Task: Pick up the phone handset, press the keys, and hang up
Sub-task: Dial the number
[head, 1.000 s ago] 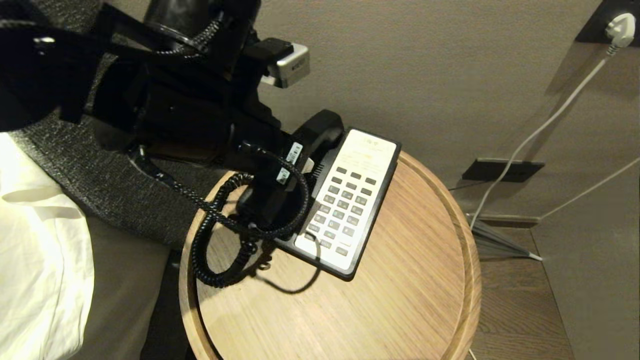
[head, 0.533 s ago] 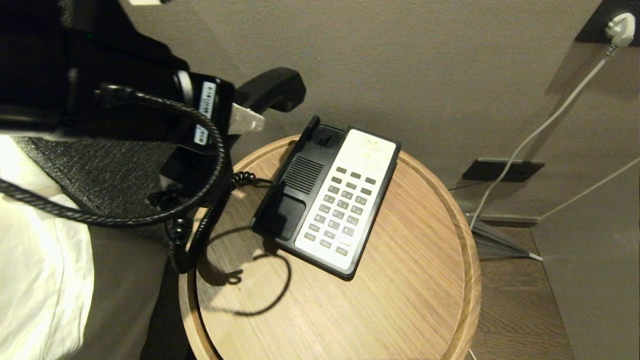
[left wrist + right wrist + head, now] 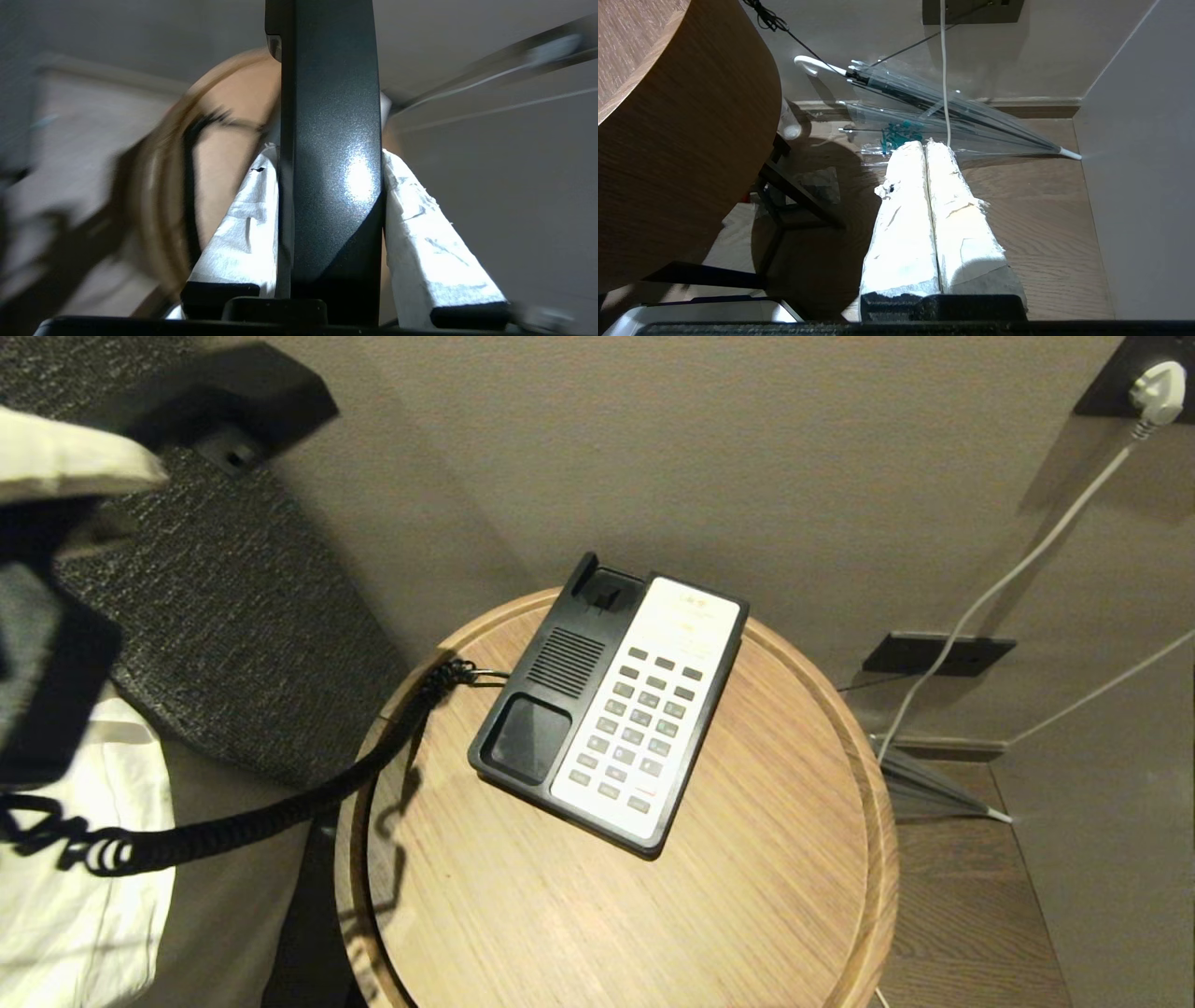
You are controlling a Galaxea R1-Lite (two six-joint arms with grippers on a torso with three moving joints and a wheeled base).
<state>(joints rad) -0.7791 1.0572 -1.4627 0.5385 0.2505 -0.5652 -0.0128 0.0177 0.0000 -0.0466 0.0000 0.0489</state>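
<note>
Beige wall and dark wood floor frame a round wooden side table (image 3: 747,896) that fills the lower middle of the head view, with the phone base (image 3: 611,700) lying aslant on it, white keypad to the right and the empty black cradle to the left. From the base's left edge the coiled cord (image 3: 280,807) runs off the table towards the lower left of the frame. At the upper left corner the phone handset (image 3: 224,392) hangs in the air, well apart from the base, with one white padded finger (image 3: 65,457) of the left gripper just beside it; how the grip stands cannot be made out from there. The left wrist view settles it: the left gripper (image 3: 329,186) is clenched on the handset (image 3: 331,140), a white pad pressed to each side of the black bar, and the table behind is a blur. The right wrist view alone shows the right gripper (image 3: 927,154), its two pads closed flat together on nothing, low beside the table's rounded wall above the floor, with a clear folded umbrella (image 3: 943,112) lying against the skirting and a white cable (image 3: 944,70) hanging down the wall.
</note>
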